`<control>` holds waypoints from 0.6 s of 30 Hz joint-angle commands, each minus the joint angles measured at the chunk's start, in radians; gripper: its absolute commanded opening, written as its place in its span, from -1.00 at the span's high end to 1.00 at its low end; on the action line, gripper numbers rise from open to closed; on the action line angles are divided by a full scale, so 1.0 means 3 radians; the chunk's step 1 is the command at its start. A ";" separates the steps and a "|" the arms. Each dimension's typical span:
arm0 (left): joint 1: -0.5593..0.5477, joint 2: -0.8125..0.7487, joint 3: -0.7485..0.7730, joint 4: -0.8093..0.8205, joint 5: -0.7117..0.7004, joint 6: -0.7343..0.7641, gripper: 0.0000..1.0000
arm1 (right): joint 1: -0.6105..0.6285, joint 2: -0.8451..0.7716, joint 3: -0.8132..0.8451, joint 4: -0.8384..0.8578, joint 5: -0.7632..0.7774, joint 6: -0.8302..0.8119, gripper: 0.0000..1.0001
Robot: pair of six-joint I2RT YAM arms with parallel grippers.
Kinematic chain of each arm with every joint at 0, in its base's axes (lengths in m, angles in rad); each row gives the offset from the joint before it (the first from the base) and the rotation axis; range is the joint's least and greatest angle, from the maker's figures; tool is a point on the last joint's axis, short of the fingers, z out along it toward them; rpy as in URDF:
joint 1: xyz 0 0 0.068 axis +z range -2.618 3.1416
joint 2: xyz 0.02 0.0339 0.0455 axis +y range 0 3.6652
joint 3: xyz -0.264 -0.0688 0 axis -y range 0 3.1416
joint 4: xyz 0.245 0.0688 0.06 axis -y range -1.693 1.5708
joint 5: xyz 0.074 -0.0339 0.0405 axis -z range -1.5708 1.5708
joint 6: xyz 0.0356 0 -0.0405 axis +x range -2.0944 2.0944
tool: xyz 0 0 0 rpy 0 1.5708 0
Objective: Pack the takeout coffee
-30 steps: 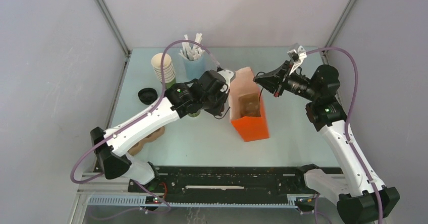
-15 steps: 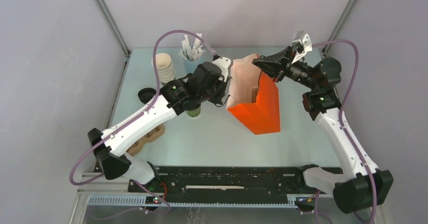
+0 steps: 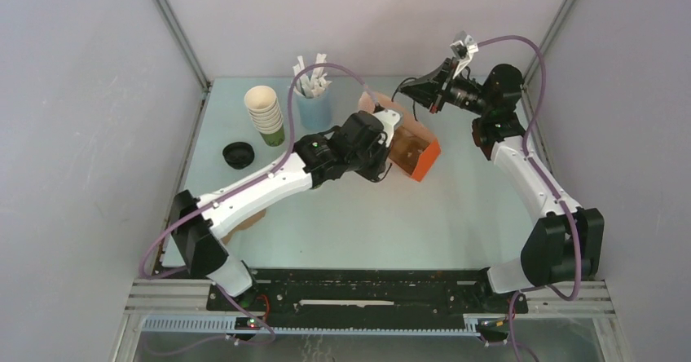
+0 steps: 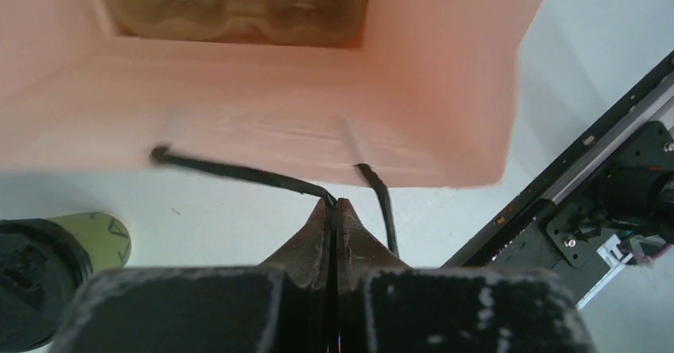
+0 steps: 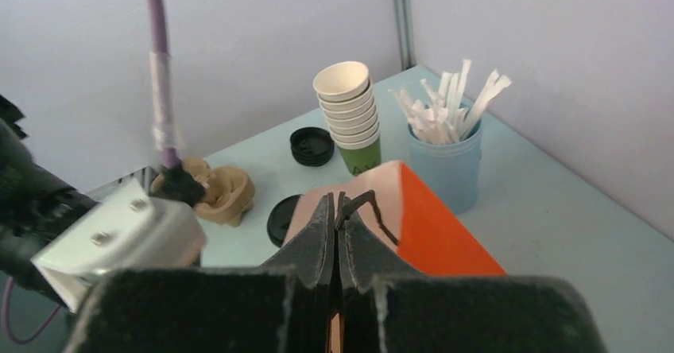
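The left gripper point(image 4: 335, 204) is closed tight on the left handle point(image 4: 238, 172), a thin black cord. The right gripper point(image 5: 338, 203), farther back and to the right, is pinched the same way on the right handle point(image 5: 372, 203). Both cords belong to an orange bag point(image 3: 420, 160), which hangs tilted between the two arms with its pale pink inside showing. A brown cup carrier point(image 4: 238, 7) sits at its bottom.

The takeout coffee point(image 4: 48, 254), green with its black lid on, stands outside on the table point(image 3: 407, 215), just left of the bag. In the top view it is hidden under the left arm.

Farther left and back are a stack of cups point(image 3: 266, 113), a blue cup of white sticks point(image 3: 314, 109) and a loose black lid point(image 3: 238, 154).
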 commanded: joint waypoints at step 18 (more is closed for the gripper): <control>0.0180 -0.0255 -0.0360 -0.0362 -0.0052 0.0099 1.00 | 0.0117 -0.0310 -0.0155 -0.0490 -0.0011 -0.0436 1.00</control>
